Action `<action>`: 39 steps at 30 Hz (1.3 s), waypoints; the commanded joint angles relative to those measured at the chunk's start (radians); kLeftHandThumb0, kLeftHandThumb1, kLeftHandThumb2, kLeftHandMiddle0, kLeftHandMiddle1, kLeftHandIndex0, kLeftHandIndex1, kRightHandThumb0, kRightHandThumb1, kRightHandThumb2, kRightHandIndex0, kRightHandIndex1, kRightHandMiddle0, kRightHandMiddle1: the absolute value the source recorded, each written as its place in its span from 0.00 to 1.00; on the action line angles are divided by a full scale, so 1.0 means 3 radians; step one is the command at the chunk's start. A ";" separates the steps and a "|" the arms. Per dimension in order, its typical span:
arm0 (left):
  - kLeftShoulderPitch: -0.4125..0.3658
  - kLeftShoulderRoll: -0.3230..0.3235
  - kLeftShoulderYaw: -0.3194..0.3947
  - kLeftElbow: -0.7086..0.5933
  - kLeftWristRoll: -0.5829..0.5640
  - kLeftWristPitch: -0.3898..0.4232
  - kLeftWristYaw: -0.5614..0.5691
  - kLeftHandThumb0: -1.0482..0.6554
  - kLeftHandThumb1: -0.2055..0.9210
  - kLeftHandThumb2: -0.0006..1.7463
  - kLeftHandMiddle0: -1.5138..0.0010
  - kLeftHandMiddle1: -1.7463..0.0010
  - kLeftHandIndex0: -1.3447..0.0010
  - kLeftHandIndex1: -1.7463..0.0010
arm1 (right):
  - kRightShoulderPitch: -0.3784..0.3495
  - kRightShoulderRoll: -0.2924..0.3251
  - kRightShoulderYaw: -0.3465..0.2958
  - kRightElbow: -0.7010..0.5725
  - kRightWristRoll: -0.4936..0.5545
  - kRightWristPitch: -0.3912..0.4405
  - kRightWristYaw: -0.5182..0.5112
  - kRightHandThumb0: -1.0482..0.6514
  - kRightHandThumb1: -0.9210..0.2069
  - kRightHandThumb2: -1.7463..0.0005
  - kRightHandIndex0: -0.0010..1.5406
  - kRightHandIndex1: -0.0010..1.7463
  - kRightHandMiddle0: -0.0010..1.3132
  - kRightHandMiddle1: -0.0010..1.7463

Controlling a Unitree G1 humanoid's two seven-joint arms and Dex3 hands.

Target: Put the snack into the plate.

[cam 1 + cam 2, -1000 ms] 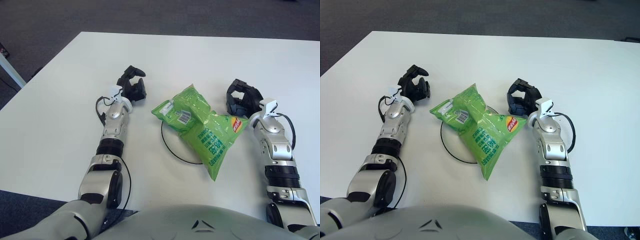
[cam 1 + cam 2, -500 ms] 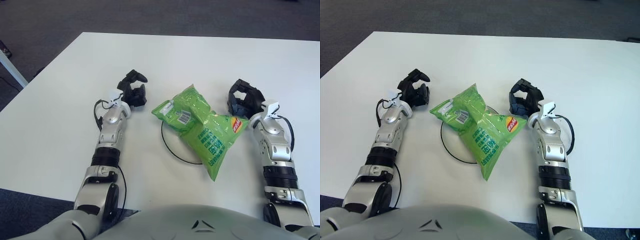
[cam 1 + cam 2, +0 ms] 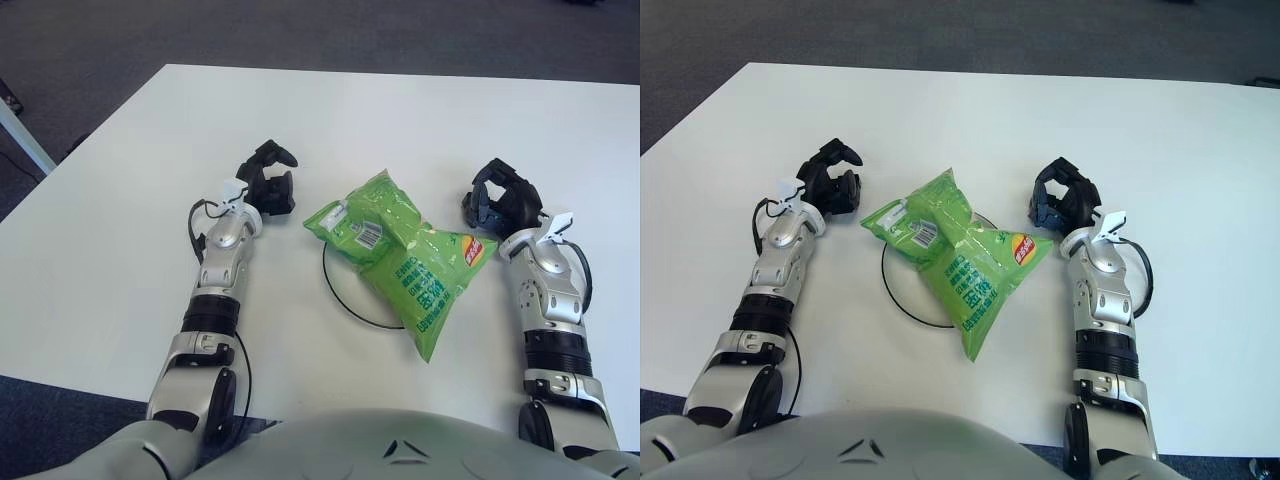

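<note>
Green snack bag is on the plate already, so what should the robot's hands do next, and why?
Probably just draw both hands back. The green snack bag lies across the plate, whose dark rim peeks out beneath it. The left hand and right hand show beside the bag, holding nothing, so nothing seems left to carry.

The snack bag [image 3: 405, 253] looks like thin, crinkled green plastic film with a glossy sheen, lying over a plate [image 3: 345, 297] that shows only as a thin dark rim. The bench [image 3: 400, 120] is white, smooth and matt. The left robot hand [image 3: 268, 182] and right robot hand [image 3: 503, 200] are matt black plastic, on forearms of smooth, silvery, metal-looking shells.
</note>
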 commanded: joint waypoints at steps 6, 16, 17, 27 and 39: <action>0.0192 -0.0026 -0.0002 0.0240 -0.0112 -0.0054 -0.0225 0.32 0.42 0.79 0.10 0.00 0.51 0.00 | 0.0155 0.0173 -0.0042 0.0214 0.0058 -0.0155 -0.0011 0.34 0.54 0.25 0.87 1.00 0.47 1.00; 0.0254 -0.0013 -0.0007 0.0201 -0.0161 -0.0040 -0.0400 0.31 0.37 0.83 0.09 0.00 0.48 0.00 | 0.0230 0.0251 -0.0057 0.0167 0.0041 -0.0244 -0.0130 0.33 0.55 0.23 0.87 1.00 0.48 1.00; 0.0266 -0.0011 -0.0006 0.0197 -0.0164 -0.0042 -0.0409 0.31 0.37 0.83 0.09 0.00 0.48 0.00 | 0.0244 0.0257 -0.0053 0.0161 0.0039 -0.0254 -0.0137 0.33 0.55 0.23 0.87 1.00 0.48 1.00; 0.0390 0.0010 -0.0040 -0.0089 -0.0181 0.0208 -0.0385 0.31 0.36 0.83 0.09 0.00 0.47 0.00 | 0.0342 0.0246 -0.0010 0.0002 -0.0063 -0.0204 -0.0319 0.33 0.55 0.23 0.88 1.00 0.48 1.00; 0.0362 -0.0022 0.0001 -0.0166 -0.0207 0.0360 -0.0308 0.31 0.39 0.81 0.10 0.00 0.49 0.00 | 0.0307 0.0207 0.0032 -0.0006 -0.0128 -0.0152 -0.0419 0.33 0.55 0.23 0.88 1.00 0.48 1.00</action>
